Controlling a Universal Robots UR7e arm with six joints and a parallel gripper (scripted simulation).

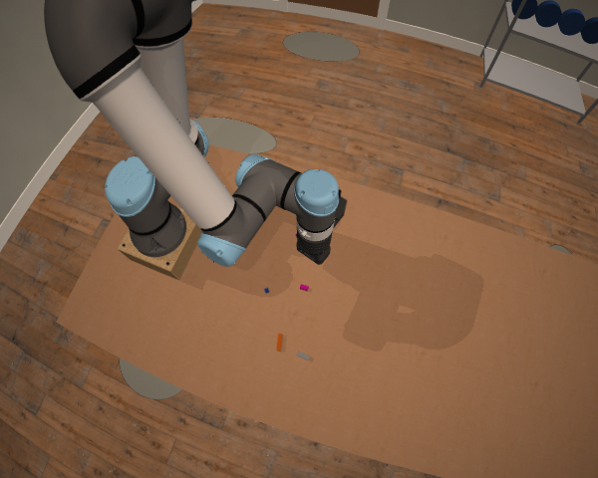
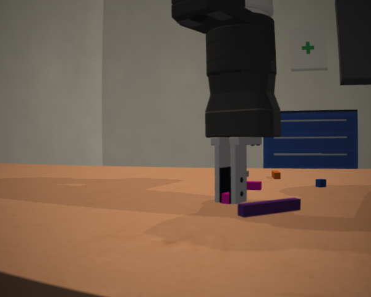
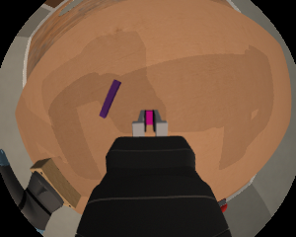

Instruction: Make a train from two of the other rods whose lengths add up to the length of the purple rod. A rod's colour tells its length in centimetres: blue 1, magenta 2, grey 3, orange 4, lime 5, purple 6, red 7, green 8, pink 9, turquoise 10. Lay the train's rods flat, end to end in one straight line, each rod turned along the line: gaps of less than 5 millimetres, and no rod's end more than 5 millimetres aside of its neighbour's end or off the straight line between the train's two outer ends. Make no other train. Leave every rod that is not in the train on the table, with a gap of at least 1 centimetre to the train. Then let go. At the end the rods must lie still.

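My gripper (image 2: 226, 199) (image 3: 149, 117) (image 1: 317, 259) stands upright with its fingertips down at the table and is shut on a short magenta rod (image 2: 225, 197) (image 3: 150, 118). The purple rod (image 2: 268, 206) (image 3: 111, 98) lies flat just beside the fingers; the arm hides it in the top view. A second magenta rod (image 1: 304, 287) (image 2: 254, 185) lies a little beyond. A blue rod (image 1: 266, 290) (image 2: 320, 182) lies near it. An orange rod (image 1: 279, 342) (image 2: 276, 174) and a grey rod (image 1: 303, 356) lie close together farther out on the table.
The arm's wooden base block (image 1: 178, 262) stands at the table's left end. A blue drawer cabinet (image 2: 310, 138) stands behind the table. A metal shelf (image 1: 536, 72) stands far off on the floor.
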